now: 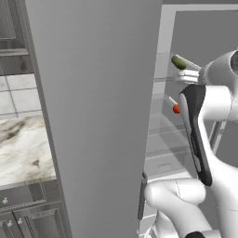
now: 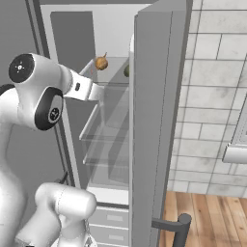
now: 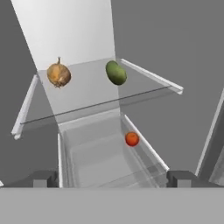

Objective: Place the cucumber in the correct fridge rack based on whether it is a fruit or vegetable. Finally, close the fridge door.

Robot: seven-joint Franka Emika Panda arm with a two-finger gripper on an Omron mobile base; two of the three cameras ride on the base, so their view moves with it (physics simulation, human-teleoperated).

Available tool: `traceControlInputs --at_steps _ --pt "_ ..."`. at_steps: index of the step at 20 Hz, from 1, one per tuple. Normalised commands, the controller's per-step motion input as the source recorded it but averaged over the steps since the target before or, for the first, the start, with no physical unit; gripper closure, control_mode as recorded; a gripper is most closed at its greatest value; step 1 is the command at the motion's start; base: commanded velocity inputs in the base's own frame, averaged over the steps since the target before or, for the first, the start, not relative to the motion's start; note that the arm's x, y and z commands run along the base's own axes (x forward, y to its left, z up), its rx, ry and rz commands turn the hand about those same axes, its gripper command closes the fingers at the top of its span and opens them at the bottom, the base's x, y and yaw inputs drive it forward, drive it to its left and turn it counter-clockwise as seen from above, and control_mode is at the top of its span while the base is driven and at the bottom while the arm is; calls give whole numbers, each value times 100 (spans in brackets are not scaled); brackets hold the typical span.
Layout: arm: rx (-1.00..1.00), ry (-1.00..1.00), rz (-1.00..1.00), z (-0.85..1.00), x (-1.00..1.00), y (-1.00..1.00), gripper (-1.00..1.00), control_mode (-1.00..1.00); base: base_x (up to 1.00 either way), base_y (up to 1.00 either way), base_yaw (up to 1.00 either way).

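Observation:
The dark green cucumber (image 3: 116, 72) lies on the upper glass rack (image 3: 144, 94) inside the fridge, to the right of a brown onion (image 3: 58, 74). It also shows at the rack's edge in the left base view, cucumber (image 1: 178, 62), and half hidden behind the door, cucumber (image 2: 127, 71). My gripper (image 3: 111, 180) is open and holds nothing, drawn back in front of the racks with its fingertips (image 3: 41, 178) wide apart. The grey fridge door (image 1: 97, 116) stands swung open, and its dark bar handle (image 2: 173, 224) is low down.
A small red-orange tomato (image 3: 132, 139) rests on the lower rack (image 3: 105, 162), also seen as the tomato (image 1: 176, 109). The open door (image 2: 154, 120) stands edge-on to the right of the arm. A marble counter (image 1: 23, 148) lies to the left, and a tiled wall (image 2: 217, 96) to the right.

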Motion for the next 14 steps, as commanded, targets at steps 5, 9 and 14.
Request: traceControlInputs --at_steps 5,9,14 --pt "6 0 0 -27 -91 54 -100 -100 0 0 0" --pt "1 5 0 -24 -58 51 -100 -100 0 0 0" --pt "0 2 2 -18 -38 31 -100 100 -20 10 2"
